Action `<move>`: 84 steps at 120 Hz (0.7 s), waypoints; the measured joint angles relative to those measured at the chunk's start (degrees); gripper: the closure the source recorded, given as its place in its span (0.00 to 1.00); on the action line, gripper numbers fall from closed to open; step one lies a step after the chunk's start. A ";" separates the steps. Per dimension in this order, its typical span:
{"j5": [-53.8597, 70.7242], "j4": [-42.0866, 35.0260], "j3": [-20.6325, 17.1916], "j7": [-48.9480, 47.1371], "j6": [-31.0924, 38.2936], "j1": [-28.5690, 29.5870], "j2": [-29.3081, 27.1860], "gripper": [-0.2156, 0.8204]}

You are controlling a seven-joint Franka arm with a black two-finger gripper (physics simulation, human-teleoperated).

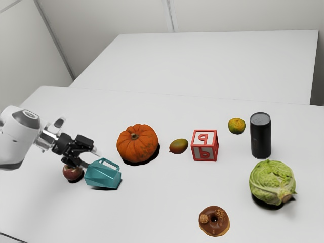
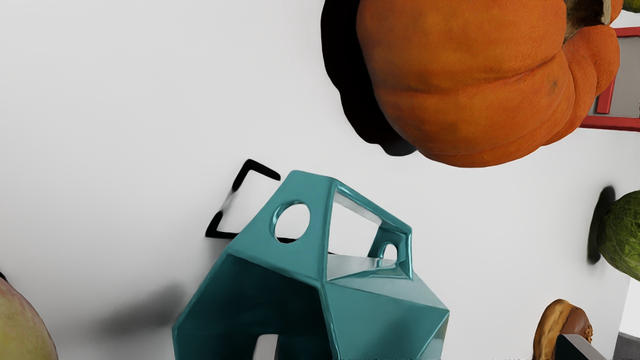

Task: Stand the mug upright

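One white arm (image 1: 17, 136) enters at the left edge of the exterior view, about mid-height, its rounded link leaning down toward the table (image 1: 152, 212). From there the wrist slants down toward the exterior view's right, so the hand reaches forward at a tilt instead of pointing straight down. A dark red fruit (image 1: 73, 172) sits in the lower left, below the hand. Just right of it is the black gripper (image 1: 92, 158), low and close to the task's thing. Its fingers (image 2: 266, 347) are spread well apart: in the wrist view one tip shows against the dark mouth of the mug, the other out past its side.

The teal mug (image 1: 103, 175) lies on its side in the lower left of the exterior view, mouth toward the gripper and handle (image 1: 109, 162) uppermost. Next comes the orange pumpkin (image 1: 137, 144), left of centre, then a mango (image 1: 178, 146) and a red-and-white letter block (image 1: 204, 146). A chocolate doughnut (image 1: 214, 221) lies at lower centre. Farther right are a small mottled orange (image 1: 236, 126), an upright black can (image 1: 260, 135) and a green cabbage (image 1: 272, 182).
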 joint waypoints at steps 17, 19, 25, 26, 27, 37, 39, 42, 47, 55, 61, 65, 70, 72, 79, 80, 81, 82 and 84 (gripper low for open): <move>-4.74 -1.85 0.52 4.23 0.00 0.68 0.00 0.21; -5.29 -2.05 0.53 4.68 -0.01 0.71 -0.02 0.21; -6.83 -2.40 0.55 5.94 -0.14 0.68 -0.03 0.21; -7.09 -2.49 0.55 6.14 -0.16 0.66 -0.03 0.21; -7.34 -2.56 0.55 6.34 -0.18 0.63 -0.03 0.21; -9.41 -3.05 0.56 8.21 -0.36 0.13 -0.05 0.21; -9.82 -3.21 0.56 8.57 -0.39 0.04 -0.05 0.21; -10.38 -3.44 0.56 9.10 -0.43 -0.07 -0.05 0.22; -11.16 -3.74 0.56 9.94 -0.49 -0.16 -0.06 0.27; -12.10 -4.05 0.56 11.16 -0.62 -0.06 -0.07 0.41; -12.55 -4.21 0.59 11.99 -0.74 0.10 -0.10 0.54; -12.77 -4.27 0.62 12.51 -0.84 0.21 -0.17 0.61; -12.96 -4.30 0.82 13.12 -1.13 0.17 -0.31 0.69; -13.03 -4.31 1.05 13.35 -1.30 0.06 -0.37 0.71; -13.20 -4.27 1.53 14.12 -1.98 0.16 -0.63 0.79; -13.22 -4.27 1.57 14.22 -2.09 0.21 -0.65 0.79; -13.25 -4.26 1.60 14.32 -2.20 0.26 -0.68 0.80; -13.29 -4.26 1.63 14.42 -2.31 0.31 -0.70 0.81; -13.38 -4.27 1.67 14.62 -2.52 0.41 -0.74 0.82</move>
